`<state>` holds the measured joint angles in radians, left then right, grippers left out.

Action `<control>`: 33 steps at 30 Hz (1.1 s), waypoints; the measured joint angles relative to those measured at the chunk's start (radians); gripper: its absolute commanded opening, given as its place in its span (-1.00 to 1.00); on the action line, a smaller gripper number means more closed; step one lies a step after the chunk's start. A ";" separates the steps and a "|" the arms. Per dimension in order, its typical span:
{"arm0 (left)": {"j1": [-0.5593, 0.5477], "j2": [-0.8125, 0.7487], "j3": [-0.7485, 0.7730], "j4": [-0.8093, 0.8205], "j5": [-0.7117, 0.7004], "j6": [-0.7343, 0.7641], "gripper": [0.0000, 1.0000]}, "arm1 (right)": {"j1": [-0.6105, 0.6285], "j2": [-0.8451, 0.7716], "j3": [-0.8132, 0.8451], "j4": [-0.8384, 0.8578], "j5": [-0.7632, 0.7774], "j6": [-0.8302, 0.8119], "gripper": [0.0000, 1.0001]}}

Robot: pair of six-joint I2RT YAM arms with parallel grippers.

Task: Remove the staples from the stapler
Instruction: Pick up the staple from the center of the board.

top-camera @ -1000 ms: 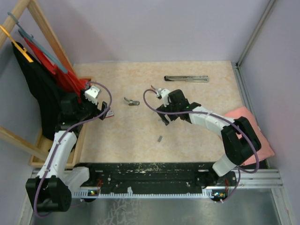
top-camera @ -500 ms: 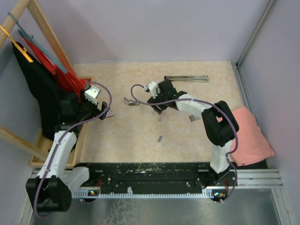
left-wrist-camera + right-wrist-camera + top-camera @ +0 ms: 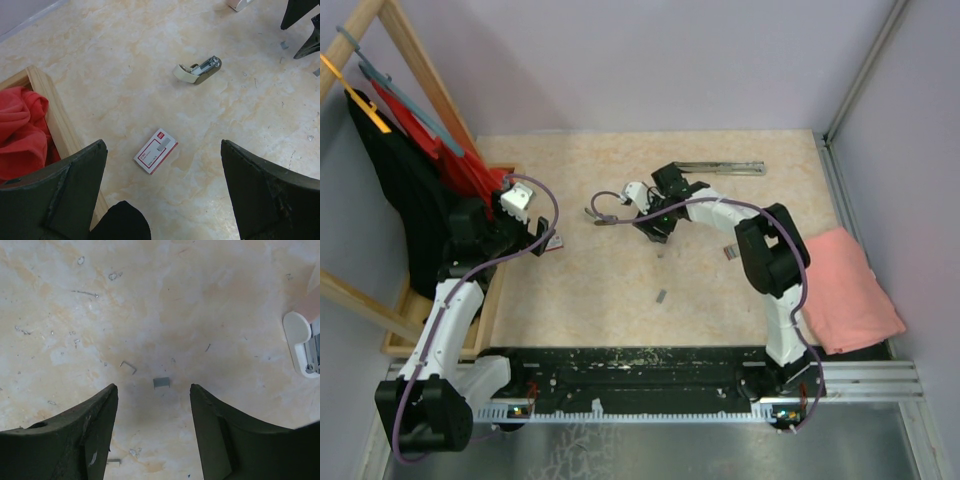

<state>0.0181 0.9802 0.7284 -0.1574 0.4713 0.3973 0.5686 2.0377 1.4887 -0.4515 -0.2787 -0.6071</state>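
**A:** What had changed in that last second?

**B:** The right arm had swung left and farther out across the table (image 3: 580, 290). It ended just right of the stapler (image 3: 603, 215), and that uncovered the pink cloth (image 3: 845, 290) at the right edge. The right gripper (image 3: 152, 387) had narrowed, but its jaws stood apart and held nothing.

**A:** And the staples (image 3: 161, 383)?

**B:** A short grey strip lay flat on the table between the fingertips, untouched. I judged the arm was lining up to pinch it, so some unloading looked done and this was tidying up.

**A:** Did the views disagree?

**B:** No, they filled each other in. Both wrist views showed that strip, and the right one a single bent staple (image 3: 128, 367) just left of it. The overhead view showed a near strip (image 3: 661, 296) and a right strip (image 3: 728, 252), both well apart from the gripper. The left wrist view showed the red-and-white box (image 3: 156, 150) near the stapler.

**A:** The left gripper (image 3: 538, 236)?

**B:** It was wide open and empty, parked at the left over that box.
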 measured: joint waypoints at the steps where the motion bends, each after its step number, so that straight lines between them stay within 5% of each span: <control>1: 0.000 0.000 0.000 0.000 0.001 0.000 0.99 | -0.003 0.005 0.005 -0.010 -0.005 -0.011 0.18; 16: 0.000 0.000 0.000 0.000 0.002 0.000 0.99 | -0.024 0.055 0.040 -0.056 -0.019 -0.093 -0.03; 33: 0.002 0.000 0.000 0.000 0.004 0.000 0.99 | -0.024 0.072 0.058 -0.046 -0.029 -0.108 -0.56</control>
<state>0.0196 0.9802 0.7284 -0.1574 0.4751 0.3973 0.5449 2.1098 1.5471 -0.4973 -0.3077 -0.7151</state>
